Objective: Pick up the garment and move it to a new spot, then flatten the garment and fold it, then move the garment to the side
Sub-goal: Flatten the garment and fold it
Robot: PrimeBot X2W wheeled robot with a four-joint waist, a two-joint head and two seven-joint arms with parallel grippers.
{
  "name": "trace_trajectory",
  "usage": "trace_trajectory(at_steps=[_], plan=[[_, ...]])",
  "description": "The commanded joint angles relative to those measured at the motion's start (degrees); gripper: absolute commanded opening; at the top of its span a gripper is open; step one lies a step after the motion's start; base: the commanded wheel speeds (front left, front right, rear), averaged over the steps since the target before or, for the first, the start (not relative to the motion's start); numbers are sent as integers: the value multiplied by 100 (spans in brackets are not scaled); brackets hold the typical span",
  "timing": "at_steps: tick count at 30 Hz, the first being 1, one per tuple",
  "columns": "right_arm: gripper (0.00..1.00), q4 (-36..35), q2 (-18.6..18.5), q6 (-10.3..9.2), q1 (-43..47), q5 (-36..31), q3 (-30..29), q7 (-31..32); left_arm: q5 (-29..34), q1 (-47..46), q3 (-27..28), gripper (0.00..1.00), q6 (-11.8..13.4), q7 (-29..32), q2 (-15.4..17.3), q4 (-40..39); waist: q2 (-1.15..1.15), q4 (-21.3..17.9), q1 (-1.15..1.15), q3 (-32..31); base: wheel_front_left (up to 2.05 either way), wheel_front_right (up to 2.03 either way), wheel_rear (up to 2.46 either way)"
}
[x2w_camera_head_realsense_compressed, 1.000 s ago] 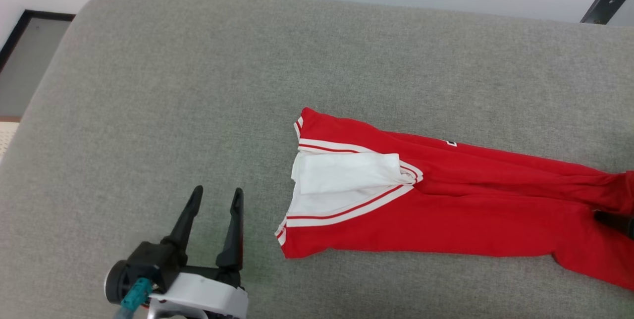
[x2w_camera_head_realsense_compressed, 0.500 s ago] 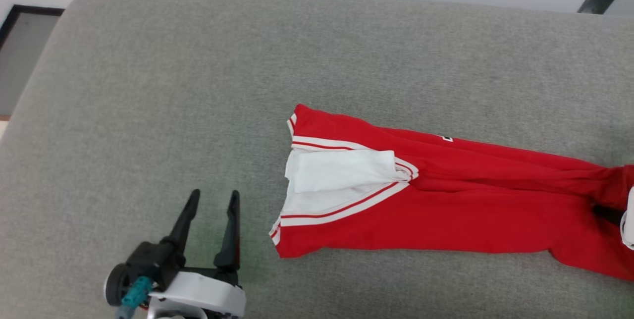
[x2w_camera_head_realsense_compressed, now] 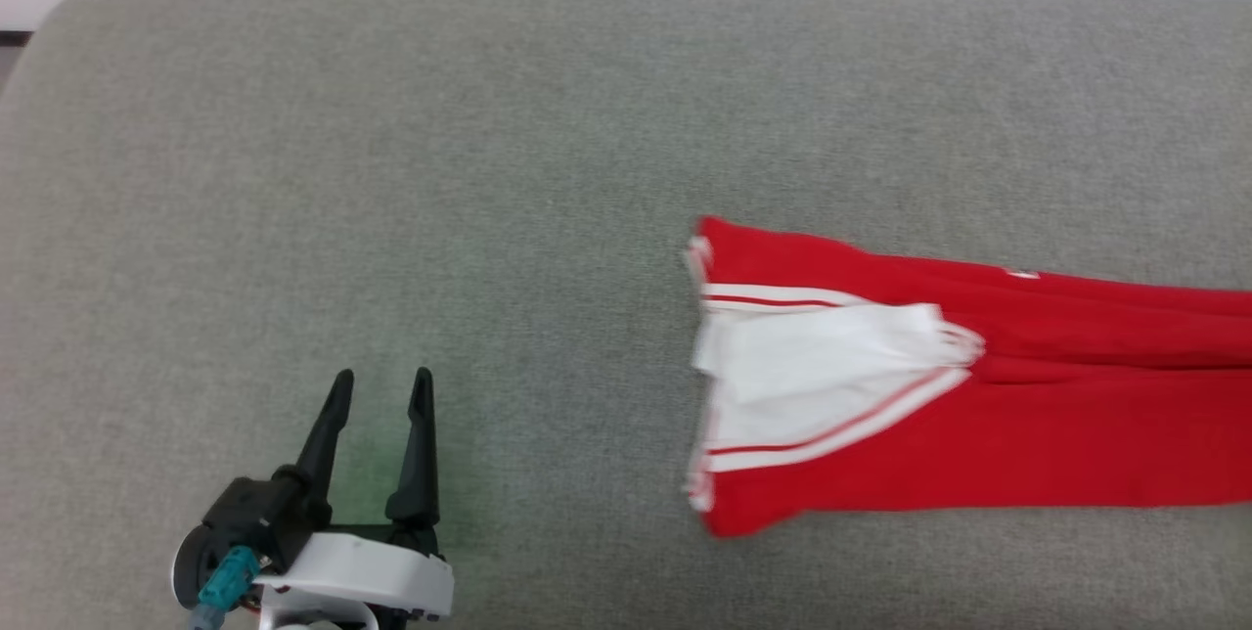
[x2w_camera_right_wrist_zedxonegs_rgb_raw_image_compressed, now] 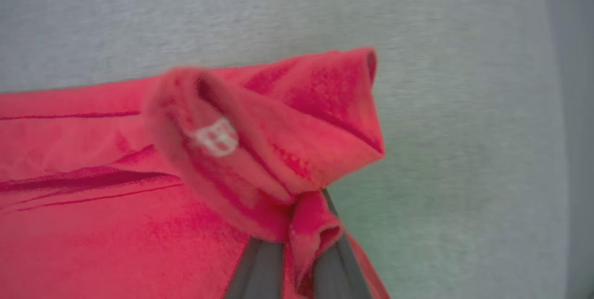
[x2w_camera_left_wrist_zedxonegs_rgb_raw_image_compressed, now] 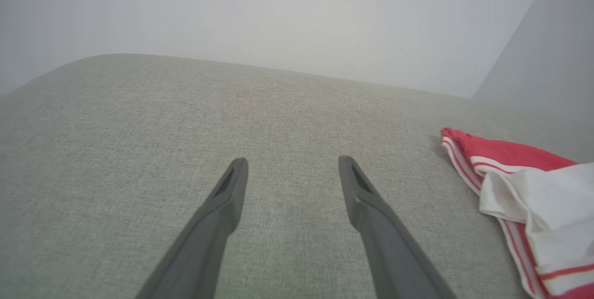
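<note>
relocating step: my right gripper clamps a bunched edge of the red jersey, left gripper gaping over the grey cushion; next, drag it further and let go.

The head camera looks steeply down from above onto the grey cushion, the left wrist camera skims low across it toward the white wall, both catching the white-sleeved end of the red jersey, while the right wrist camera hangs close over its bunched red cloth.
</note>
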Motion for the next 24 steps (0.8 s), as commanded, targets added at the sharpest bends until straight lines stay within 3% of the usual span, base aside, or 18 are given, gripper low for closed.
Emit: trace_trajectory(at_steps=[1, 9, 19, 24], plan=[[0, 46, -113, -8, 118, -80, -239, -95, 48, 0, 43, 100, -39, 4, -16, -5, 0, -86, 0, 28, 0, 0, 0], [0, -260, 73, -7, 304, 77, -220, 40, 92, 54, 73, 100, -86, 4, -56, 130, 0, -217, 0, -150, 0, 0, 0], [0, -2156, 712, -7, 211, 774, 1040, 630, -44, 199, -92, 100, -105, 4, -113, 352, 0, -109, 0, -461, 0, 0, 0], [0, -2634, 1009, -7, -35, 799, 1737, 769, -142, 196, -212, 100, -117, 4, -122, 436, 0, 117, 0, -476, 0, 0, 0]])
